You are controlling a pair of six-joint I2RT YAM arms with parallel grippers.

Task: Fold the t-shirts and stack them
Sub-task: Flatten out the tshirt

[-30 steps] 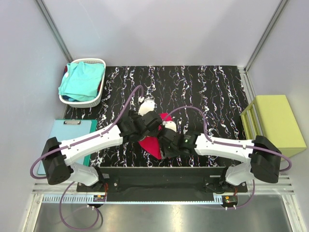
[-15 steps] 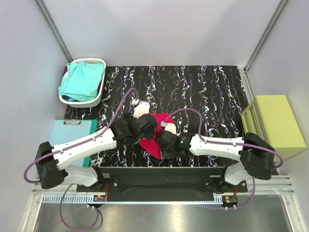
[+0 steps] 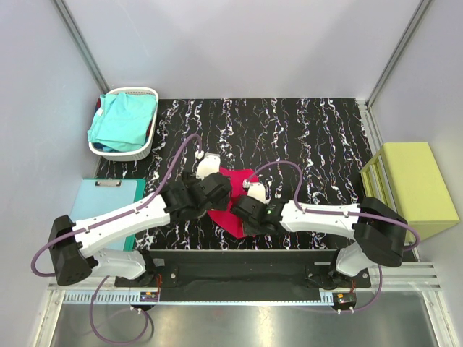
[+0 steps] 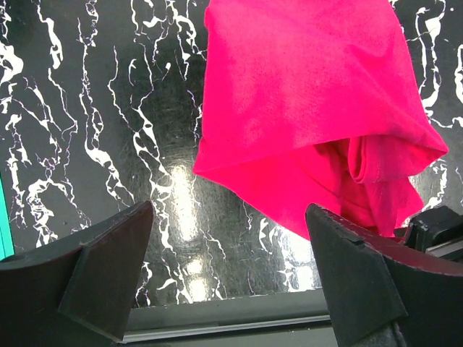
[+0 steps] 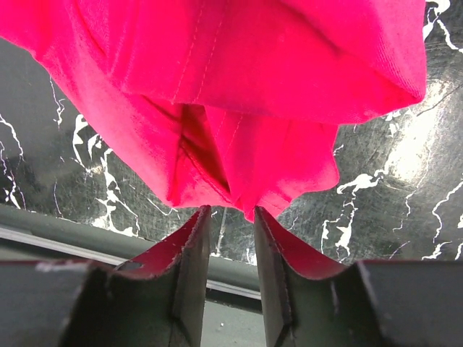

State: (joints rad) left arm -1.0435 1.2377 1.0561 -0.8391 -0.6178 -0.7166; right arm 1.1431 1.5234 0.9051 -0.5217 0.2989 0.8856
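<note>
Both arms reach in over the black, white-veined desk point(image 3: 311, 137), and their claws sit close together at the crimson-red t-shirt point(image 4: 304, 108). That shirt lies in a loose, rumpled fold on the desk, toward its front edge, with one claw on either side of it.

The left claw point(image 4: 230, 213) is spread about as wide as it looks able to go, and there is nothing between its fingers. The red shirt lies just ahead of it, more toward one finger than the other, and clear of both.

The right claw point(image 5: 230, 217) has its jaws drawn in to a narrow slot, and a strip of bare desk shows through the gap. The bunched lower edge of the red shirt comes right down to its fingertips point(image 5: 189, 246). From where I look, I cannot tell whether they have nipped the cloth or only stand against it.

The turquoise t-shirt point(image 3: 123, 119) is heaped in a white basket point(image 3: 130, 90), well away from both claws, far out beyond the left claw's outer side. A light-blue clipboard point(image 3: 98, 201) lies nearer, also on the left claw's outer side, partly under that arm. A yellow-green block point(image 3: 412, 184) stands well off on the right claw's outer side, past the edge of the desk.
</note>
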